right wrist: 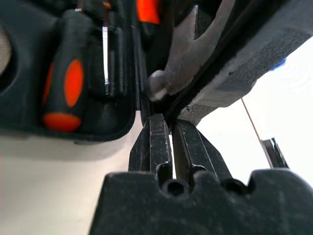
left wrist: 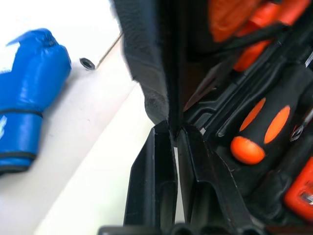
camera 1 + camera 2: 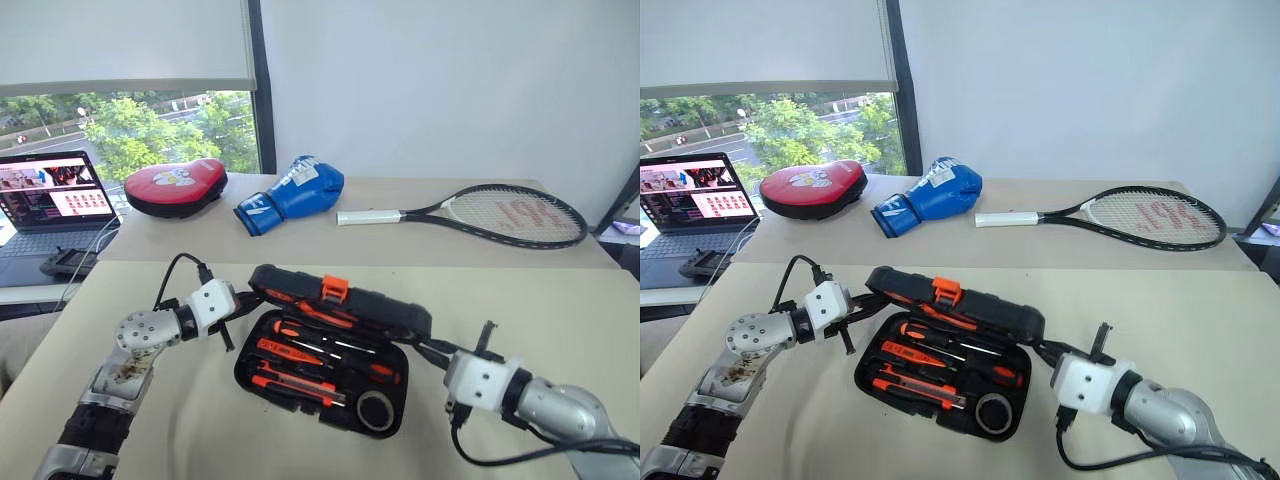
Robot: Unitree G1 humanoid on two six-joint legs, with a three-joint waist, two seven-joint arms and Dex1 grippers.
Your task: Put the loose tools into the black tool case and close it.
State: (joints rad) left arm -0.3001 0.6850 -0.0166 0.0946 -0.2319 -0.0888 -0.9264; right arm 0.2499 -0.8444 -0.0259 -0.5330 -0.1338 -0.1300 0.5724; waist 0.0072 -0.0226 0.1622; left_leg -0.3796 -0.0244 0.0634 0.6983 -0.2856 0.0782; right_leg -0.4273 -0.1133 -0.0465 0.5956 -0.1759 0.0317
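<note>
Beige table: both fingers pairs clenched on black tool case (image 3: 330,340) lid edge; no legible writing.

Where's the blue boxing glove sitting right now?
In the left eye view the blue boxing glove lies on the far table, between the red-and-black punch pad on its left and the tennis racket on its right.

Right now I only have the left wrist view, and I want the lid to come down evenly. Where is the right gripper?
Observer: The right gripper is shut, its tips against the right end of the lid.
Operator: How far is the lid from closed?
Observer: About half raised, leaning over the tray; its orange latch sits on the upper edge.
Operator: Anything sticking up in the tray?
Observer: Not that I can see; the tape roll lies in its near right recess.
</note>
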